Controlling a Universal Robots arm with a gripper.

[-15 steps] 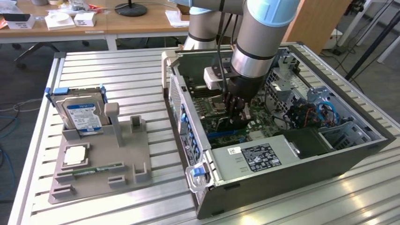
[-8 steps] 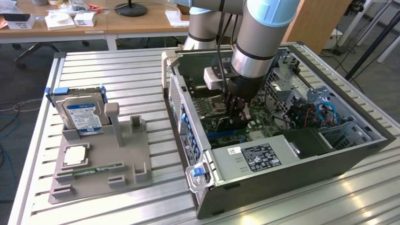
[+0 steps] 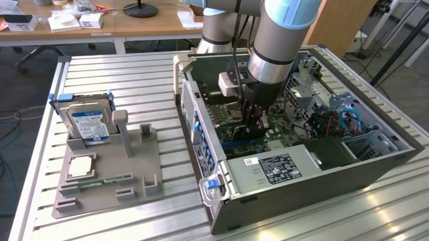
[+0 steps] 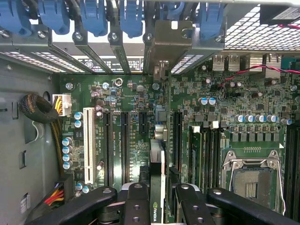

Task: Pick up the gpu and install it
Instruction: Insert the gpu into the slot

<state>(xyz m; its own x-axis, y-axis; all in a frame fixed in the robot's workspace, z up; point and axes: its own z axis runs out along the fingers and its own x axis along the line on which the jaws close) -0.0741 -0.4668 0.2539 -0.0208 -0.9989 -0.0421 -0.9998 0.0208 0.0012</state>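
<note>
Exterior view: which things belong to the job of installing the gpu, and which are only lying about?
Belong to the job: gpu, gripped edge-on between the fingers; motherboard below it; open computer case.
Only lying about: hard drive, memory stick and square chip, all on the grey holder beside the case.

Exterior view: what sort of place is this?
Probably a robotics lab or workshop: a robot arm reaches into an open computer case on a slatted metal bench, a hard drive stands in a parts holder alongside, and cluttered wooden desks sit behind.
</note>
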